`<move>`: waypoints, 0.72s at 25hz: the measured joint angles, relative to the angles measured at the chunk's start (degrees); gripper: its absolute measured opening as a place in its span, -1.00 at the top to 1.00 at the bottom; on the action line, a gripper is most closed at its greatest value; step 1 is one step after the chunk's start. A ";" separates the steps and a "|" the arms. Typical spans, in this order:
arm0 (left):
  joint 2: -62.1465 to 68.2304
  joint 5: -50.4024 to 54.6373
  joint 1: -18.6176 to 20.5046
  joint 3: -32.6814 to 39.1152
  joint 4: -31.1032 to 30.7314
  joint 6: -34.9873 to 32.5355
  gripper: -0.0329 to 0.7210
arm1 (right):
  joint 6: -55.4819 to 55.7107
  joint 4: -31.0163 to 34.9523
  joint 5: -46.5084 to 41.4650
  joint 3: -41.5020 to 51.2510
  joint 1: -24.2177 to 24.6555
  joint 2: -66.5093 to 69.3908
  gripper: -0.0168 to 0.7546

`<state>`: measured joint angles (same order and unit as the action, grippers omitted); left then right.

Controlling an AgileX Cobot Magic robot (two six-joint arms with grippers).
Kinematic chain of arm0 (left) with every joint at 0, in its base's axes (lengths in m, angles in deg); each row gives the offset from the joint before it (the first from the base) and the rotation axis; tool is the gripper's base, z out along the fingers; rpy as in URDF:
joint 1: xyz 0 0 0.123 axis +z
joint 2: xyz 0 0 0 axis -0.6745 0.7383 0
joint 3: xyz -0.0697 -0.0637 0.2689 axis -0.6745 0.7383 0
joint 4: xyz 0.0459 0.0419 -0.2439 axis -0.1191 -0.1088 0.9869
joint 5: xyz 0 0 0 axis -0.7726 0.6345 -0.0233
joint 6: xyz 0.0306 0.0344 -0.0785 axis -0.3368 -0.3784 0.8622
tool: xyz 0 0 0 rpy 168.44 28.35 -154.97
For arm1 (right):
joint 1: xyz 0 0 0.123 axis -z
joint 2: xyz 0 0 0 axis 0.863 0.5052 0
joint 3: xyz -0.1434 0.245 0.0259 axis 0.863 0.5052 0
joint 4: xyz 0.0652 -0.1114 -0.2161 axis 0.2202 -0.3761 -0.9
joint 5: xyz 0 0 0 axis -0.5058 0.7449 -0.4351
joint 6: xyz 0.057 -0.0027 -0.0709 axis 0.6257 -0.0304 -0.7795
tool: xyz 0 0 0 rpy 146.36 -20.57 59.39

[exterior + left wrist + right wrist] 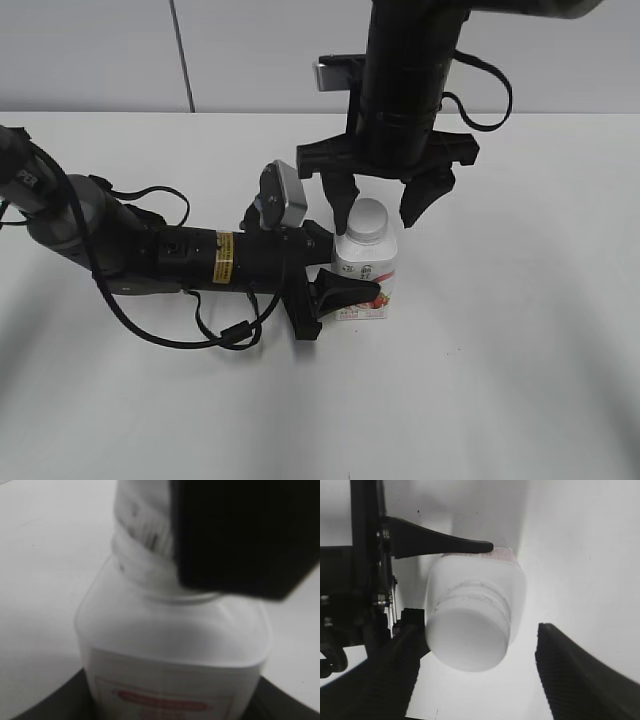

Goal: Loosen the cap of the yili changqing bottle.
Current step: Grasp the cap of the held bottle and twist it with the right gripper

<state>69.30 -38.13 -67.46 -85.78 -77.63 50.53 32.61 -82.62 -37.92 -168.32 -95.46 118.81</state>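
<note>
The yili changqing bottle [366,275] stands upright on the white table, white with a red fruit label. Its white cap [368,220] is on the neck. My left gripper [345,285] comes in from the left and is shut on the bottle's body; one finger shows across the label. In the left wrist view the bottle [170,650] fills the frame between the left gripper's [170,712] jaws. My right gripper [376,225] hangs above, open, its fingers either side of the cap. In the right wrist view the cap [467,640] sits nearer the left finger of my right gripper [485,680], apart from the right finger.
The white table [520,360] runs out to the right and front of the bottle. The left arm and its loose cables [215,325] lie across the table's left half. A grey wall stands behind the table.
</note>
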 joint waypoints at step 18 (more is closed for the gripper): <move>0.00 0.00 0.00 0.00 0.00 0.00 -0.11 | -1.75 0.66 0.65 0.00 0.00 1.75 -0.07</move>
<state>69.30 -38.13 -67.46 -85.78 -77.63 50.53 30.86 -81.96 -37.27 -168.32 -95.46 120.56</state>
